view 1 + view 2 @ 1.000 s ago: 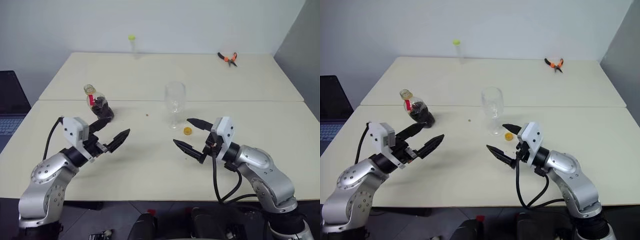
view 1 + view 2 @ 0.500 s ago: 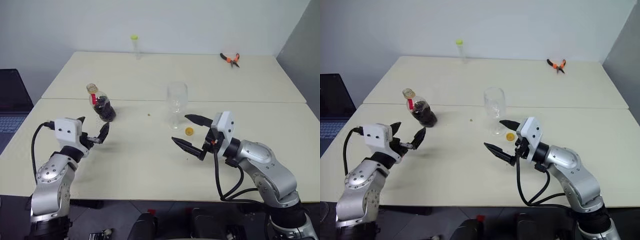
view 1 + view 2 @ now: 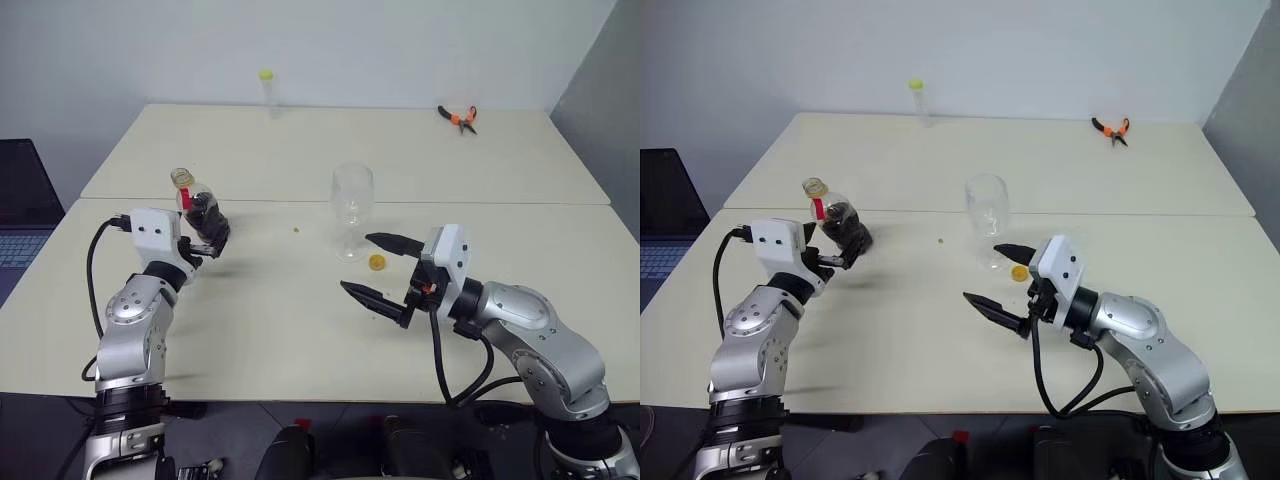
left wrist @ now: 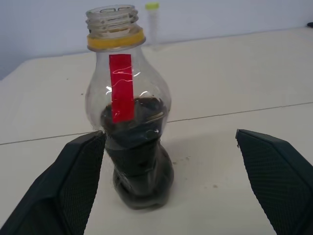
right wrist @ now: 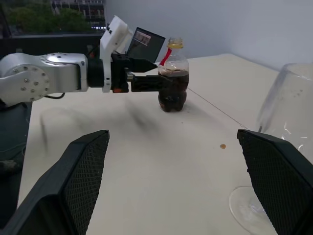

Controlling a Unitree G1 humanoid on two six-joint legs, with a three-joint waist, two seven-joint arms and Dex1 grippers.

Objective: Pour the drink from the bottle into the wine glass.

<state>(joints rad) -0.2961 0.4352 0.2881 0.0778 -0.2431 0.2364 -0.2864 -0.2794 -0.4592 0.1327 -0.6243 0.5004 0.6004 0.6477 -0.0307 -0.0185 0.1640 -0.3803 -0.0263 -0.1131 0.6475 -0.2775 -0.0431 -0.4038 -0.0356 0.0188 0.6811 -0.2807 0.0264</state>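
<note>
Left gripper (image 4: pixel 166 186) stands wide open just short of the bottle (image 4: pixel 129 117), fingers (image 4: pixel 80 181) apart from its sides. Uncapped, the bottle is clear and bulbous, with a yellow neck ring, a red label strip and dark drink (image 4: pixel 139 161) low inside, upright on the table (image 3: pixel 300 320).

A plain lab or office test room: two pale tables (image 3: pixel 420 160) pushed together against a bare white wall (image 3: pixel 380 45), a laptop (image 3: pixel 22 210) on a side desk, orange-handled pliers (image 3: pixel 456 117) and a capped sample tube (image 3: pixel 267 90) at the far edge
</note>
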